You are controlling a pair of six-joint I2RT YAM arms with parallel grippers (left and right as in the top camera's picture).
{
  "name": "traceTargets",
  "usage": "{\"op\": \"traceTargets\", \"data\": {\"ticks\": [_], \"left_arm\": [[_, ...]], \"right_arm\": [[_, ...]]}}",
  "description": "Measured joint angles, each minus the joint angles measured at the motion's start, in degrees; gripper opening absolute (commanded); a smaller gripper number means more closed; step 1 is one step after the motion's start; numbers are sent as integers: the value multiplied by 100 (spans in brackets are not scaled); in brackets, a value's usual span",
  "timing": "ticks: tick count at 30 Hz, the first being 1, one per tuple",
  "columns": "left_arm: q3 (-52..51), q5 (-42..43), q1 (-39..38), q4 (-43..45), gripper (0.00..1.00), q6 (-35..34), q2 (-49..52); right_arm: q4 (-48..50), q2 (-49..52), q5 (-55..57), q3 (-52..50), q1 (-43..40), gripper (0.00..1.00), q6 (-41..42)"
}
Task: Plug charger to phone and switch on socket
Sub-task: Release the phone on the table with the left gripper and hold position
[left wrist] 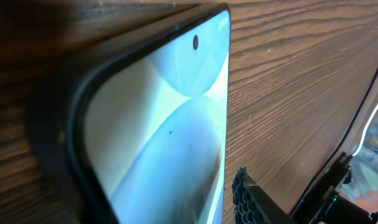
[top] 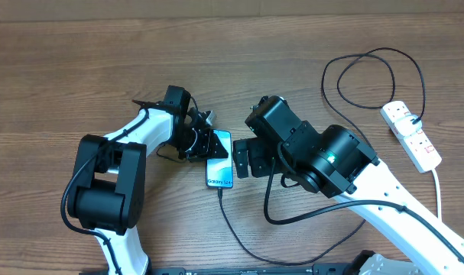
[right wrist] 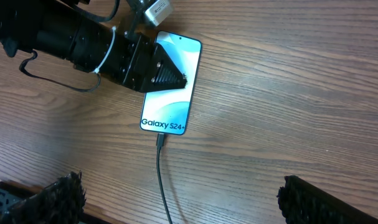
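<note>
Closest in, the right tool [right wrist: 179, 190] hangs with its two fingers spread wide apart and nothing between them. Directly under it, the charger cable [right wrist: 161, 180] runs forward across the bench [right wrist: 288, 93]. Just ahead of the tool, the plug tip [right wrist: 159, 140] meets the bottom edge of the phone [right wrist: 175, 106], which lies flat, screen up and lit. The tip looks seated in the port, though how deep it sits is too small to judge. Beyond that, the left tool [top: 206, 143] rests at the phone's far side, one finger lying over the screen. Whether it is clamped on the phone or only steadying it, I cannot tell. Farthest off, well to the right tool's outer side, lies the socket [top: 412, 134], with neither tool near it. My reading is that the plugging is done or nearly so, and the switch is left to press.
</note>
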Motion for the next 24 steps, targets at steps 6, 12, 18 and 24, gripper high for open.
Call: {"op": "traceTargets", "data": {"ticks": [6, 12, 18, 24], "left_arm": [[24, -262, 0, -199, 36, -22, -57], [48, -387, 0, -282, 36, -22, -72], [52, -518, -7, -308, 38, -116, -107], [55, -710, -11, -326, 38, -192, -157]], "right_arm": [[0, 0, 0, 0, 0, 100, -4], [0, 0, -2, 0, 2, 100, 0], [-2, 0, -4, 0, 0, 100, -2], [-2, 0, -11, 0, 0, 100, 0]]}}
